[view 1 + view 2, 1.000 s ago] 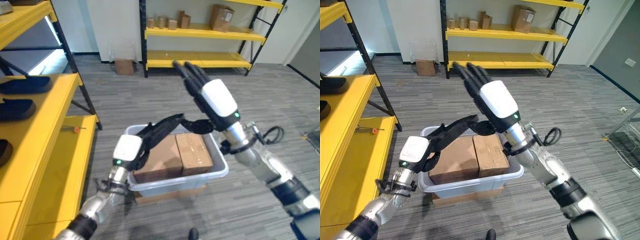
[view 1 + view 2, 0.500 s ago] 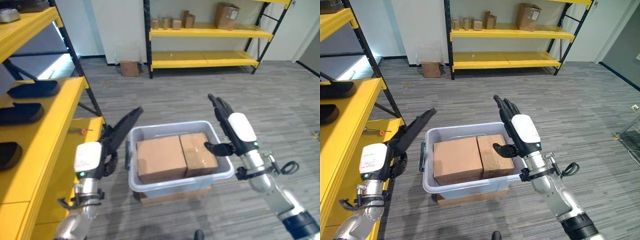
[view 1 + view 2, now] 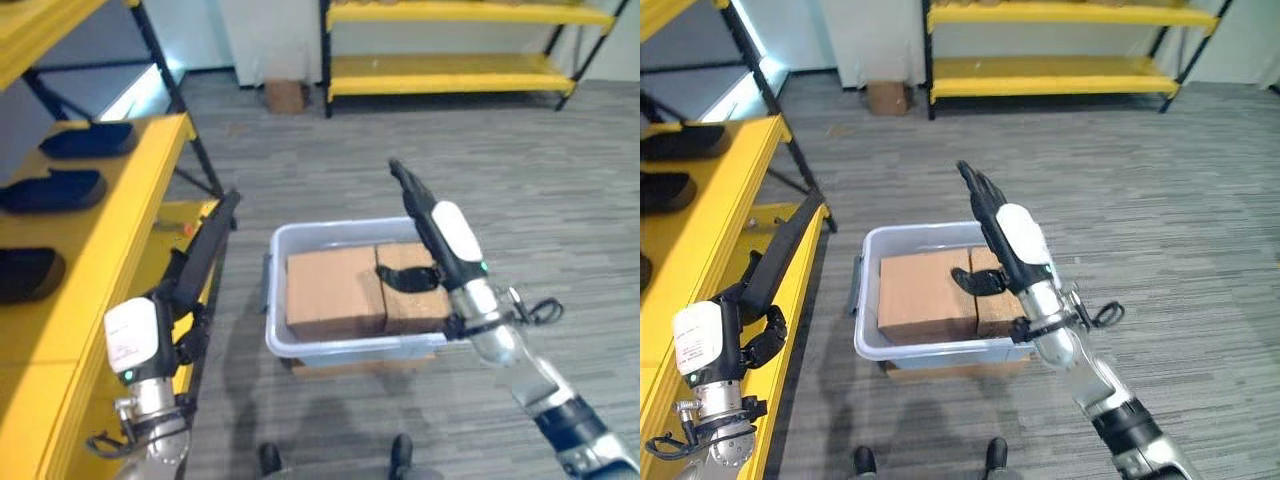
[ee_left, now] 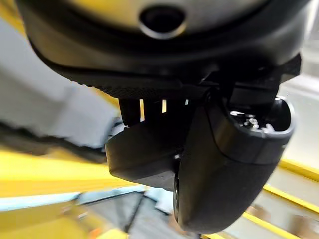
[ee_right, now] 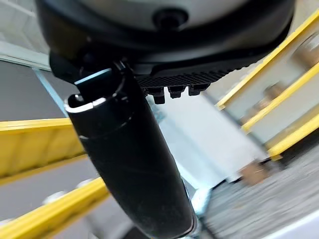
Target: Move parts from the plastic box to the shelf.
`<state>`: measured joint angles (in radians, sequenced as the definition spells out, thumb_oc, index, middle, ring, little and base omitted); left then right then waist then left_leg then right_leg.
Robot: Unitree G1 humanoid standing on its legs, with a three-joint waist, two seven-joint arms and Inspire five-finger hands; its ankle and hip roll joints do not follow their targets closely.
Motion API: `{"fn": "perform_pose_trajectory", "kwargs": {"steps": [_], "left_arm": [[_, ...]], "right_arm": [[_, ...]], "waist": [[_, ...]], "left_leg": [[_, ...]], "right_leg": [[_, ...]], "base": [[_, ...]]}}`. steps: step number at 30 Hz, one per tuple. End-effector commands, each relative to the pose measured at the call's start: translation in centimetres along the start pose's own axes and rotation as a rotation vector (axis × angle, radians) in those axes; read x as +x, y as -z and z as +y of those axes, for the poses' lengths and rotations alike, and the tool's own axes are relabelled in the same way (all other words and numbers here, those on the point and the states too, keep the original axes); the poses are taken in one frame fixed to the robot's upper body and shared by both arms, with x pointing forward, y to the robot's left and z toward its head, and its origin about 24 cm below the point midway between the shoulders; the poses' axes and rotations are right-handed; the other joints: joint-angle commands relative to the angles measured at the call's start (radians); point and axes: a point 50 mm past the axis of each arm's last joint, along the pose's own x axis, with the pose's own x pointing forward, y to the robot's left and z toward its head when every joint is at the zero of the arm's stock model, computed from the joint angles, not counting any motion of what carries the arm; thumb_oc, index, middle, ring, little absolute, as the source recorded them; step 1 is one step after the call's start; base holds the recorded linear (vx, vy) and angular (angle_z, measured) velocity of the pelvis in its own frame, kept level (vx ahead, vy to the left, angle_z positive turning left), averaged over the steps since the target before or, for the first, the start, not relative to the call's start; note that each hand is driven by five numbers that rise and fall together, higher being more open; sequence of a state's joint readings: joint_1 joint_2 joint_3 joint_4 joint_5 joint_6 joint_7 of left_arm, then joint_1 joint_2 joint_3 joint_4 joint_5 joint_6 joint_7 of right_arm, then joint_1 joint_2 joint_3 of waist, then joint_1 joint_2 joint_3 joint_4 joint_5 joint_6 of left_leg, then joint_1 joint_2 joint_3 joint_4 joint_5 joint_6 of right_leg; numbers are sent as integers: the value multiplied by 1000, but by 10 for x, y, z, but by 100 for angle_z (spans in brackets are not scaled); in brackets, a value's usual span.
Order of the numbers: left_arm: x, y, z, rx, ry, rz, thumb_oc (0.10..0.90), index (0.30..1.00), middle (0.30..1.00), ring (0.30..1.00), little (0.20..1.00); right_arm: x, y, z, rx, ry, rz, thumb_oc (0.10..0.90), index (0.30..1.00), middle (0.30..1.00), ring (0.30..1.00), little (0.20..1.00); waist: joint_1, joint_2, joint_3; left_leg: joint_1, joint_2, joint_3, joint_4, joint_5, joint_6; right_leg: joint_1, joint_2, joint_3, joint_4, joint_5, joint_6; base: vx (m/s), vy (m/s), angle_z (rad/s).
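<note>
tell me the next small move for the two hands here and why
Probably turn to the yellow shelf on the left and bring the left hand's dark item over it. The left hand and right hand are raised with straight fingers, the left holding a long dark item and the right holding nothing, on either side of the plastic box. The two cardboard boxes lie inside it, and several dark items already lie on the yellow shelf.

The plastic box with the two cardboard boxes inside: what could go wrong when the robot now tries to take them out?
1. The two cardboard boxes sit tightly side by side in the plastic box, leaving little room for fingers to get beside them.
2. The hands are apart, the right open and the left mostly closed: the left hand is outside the plastic box near the yellow shelf, which it may bump.
3. The right hand hovers over the right-hand carton; lifting one-handed might let it slip.
</note>
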<state>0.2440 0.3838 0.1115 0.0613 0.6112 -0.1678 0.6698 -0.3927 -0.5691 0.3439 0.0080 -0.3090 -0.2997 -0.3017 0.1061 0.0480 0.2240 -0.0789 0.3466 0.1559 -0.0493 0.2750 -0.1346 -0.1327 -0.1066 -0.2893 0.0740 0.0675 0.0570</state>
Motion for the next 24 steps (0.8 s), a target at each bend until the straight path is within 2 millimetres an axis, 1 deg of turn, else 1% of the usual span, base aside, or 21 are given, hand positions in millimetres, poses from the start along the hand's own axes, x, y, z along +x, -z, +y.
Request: {"fn": "perform_pose_trajectory", "kwargs": {"steps": [1,2,3,4,5,6,7,8,9,10,11,13,14,15,16,17,18,19,22,24], "left_arm": [[46,-29,48,-68,-308,-199,400,300,300,300,300],[51,-37,49,-88,-317,-246,400,300,300,300,300],[51,-37,49,-88,-317,-247,400,300,300,300,300],[53,-42,47,-114,-314,-266,400,300,300,300,300],[53,-44,46,-122,-314,-267,400,300,300,300,300],[53,-45,44,-140,-306,-263,400,300,300,300,300],[53,-46,43,-149,-293,-259,400,300,300,300,300],[53,-45,41,-143,-281,-249,400,300,300,300,300],[53,-48,38,-143,-269,-255,400,300,300,300,300],[52,-48,38,-110,-264,-274,400,300,300,300,300],[51,-49,38,-97,-255,-284,400,300,300,300,300],[53,-53,41,-93,-265,-307,400,300,300,300,300],[53,-53,43,-76,-263,-323,400,300,300,300,300],[53,-55,44,-66,-267,-338,400,300,300,300,300],[52,-55,46,-53,-273,-352,400,300,300,300,300],[52,-55,46,-51,-271,-355,400,300,300,300,300],[51,-55,48,-43,-269,-363,400,300,300,300,300],[51,-55,48,-42,-267,-365,400,300,300,300,300],[49,-56,52,-27,-280,-376,400,300,300,300,300],[47,-55,53,-10,-283,-382,400,300,300,300,300]], "right_arm": [[25,-35,-32,62,203,-206,900,1000,1000,1000,1000],[23,-34,-33,53,217,-202,900,1000,1000,1000,1000],[22,-34,-33,52,218,-201,900,1000,1000,1000,1000],[19,-33,-33,81,219,-194,900,1000,1000,1000,1000],[16,-32,-32,99,214,-181,900,1000,1000,1000,1000],[13,-30,-30,112,205,-167,900,1000,1000,1000,1000],[9,-26,-29,111,197,-142,900,1000,1000,1000,1000],[2,-21,-29,114,192,-105,900,1000,1000,1000,1000],[-9,-15,-33,102,216,-69,900,1000,1000,1000,1000],[-16,-10,-34,88,218,-32,900,1000,1000,1000,1000],[-20,-7,-33,80,214,-9,900,1000,1000,1000,1000],[-26,-4,-33,88,228,21,900,1000,1000,1000,1000],[-29,-2,-32,99,230,37,900,1000,1000,1000,1000],[-32,-2,-31,106,232,46,900,1000,1000,1000,1000],[-35,0,-28,145,244,66,900,1000,1000,1000,1000],[-35,0,-28,147,245,68,900,1000,1000,1000,1000],[-38,0,-25,155,236,82,900,1000,1000,1000,1000],[-39,0,-25,156,238,84,900,1000,1000,1000,1000],[-46,4,-21,161,240,124,900,1000,1000,1000,1000],[-49,6,-18,175,245,146,900,1000,1000,1000,1000]], "waist": [[8,-39,-17],[12,-51,-13],[9,-51,-13],[7,-67,-18],[4,-73,-22],[4,-78,-26],[-4,-75,-34],[-26,-76,-49],[-62,-66,-79],[-67,-58,-101],[-65,-57,-108],[-61,-58,-106],[-60,-64,-108],[-56,-68,-103],[-40,-76,-94],[-44,-81,-94],[-25,-89,-84],[-30,-94,-84],[-3,-110,-82],[12,-114,-91]], "left_leg": [[-42,12,11,58,125,-67],[-64,-5,-5,127,79,-56],[-73,-6,-13,140,71,-55],[-65,-23,-37,333,-20,-35],[-52,-36,-41,430,-70,-27],[-44,-60,-61,515,-118,-20],[-34,-82,-80,536,-179,-11],[32,-109,-54,464,-272,2],[96,-113,43,289,-318,20],[155,-130,77,141,-338,24],[192,-155,78,60,-332,38],[199,-176,77,5,-313,46],[206,-197,63,-22,-308,59],[205,-209,56,-22,-312,66],[193,-231,46,-1,-333,77],[189,-237,40,9,-339,82],[172,-263,19,25,-354,93],[168,-270,12,32,-357,98],[143,-318,-34,58,-373,118],[142,-349,-51,60,-380,134]], "right_leg": [[95,-41,-109,-3,-87,20],[94,-55,-146,-15,-70,21],[96,-56,-152,-17,-70,22],[98,-72,-172,-30,-69,10],[101,-77,-198,-35,-69,1],[107,-79,-222,-40,-69,-4],[120,-79,-254,-38,-75,3],[137,-92,-293,-30,-61,26],[155,-118,-341,-28,-30,57],[159,-150,-370,-15,-14,77],[161,-170,-379,-3,-3,92],[158,-207,-404,9,32,118],[161,-230,-418,16,47,133],[166,-245,-428,20,60,140],[178,-277,-445,26,84,157],[182,-286,-450,27,89,163],[195,-316,-465,30,116,180],[201,-323,-472,30,119,183],[229,-367,-499,28,162,198],[243,-393,-520,32,178,203]], "base": [[-229,-289,90],[-164,-195,208],[-148,-245,243],[-76,-174,225],[-102,-194,98],[-45,-34,107],[-3,85,124],[37,274,158],[46,444,168],[36,483,187],[-9,405,173],[-49,271,58],[-36,253,10],[-34,320,25],[-29,236,29],[-38,302,39],[-22,181,57],[-39,248,55],[-18,224,67],[33,317,49]]}}
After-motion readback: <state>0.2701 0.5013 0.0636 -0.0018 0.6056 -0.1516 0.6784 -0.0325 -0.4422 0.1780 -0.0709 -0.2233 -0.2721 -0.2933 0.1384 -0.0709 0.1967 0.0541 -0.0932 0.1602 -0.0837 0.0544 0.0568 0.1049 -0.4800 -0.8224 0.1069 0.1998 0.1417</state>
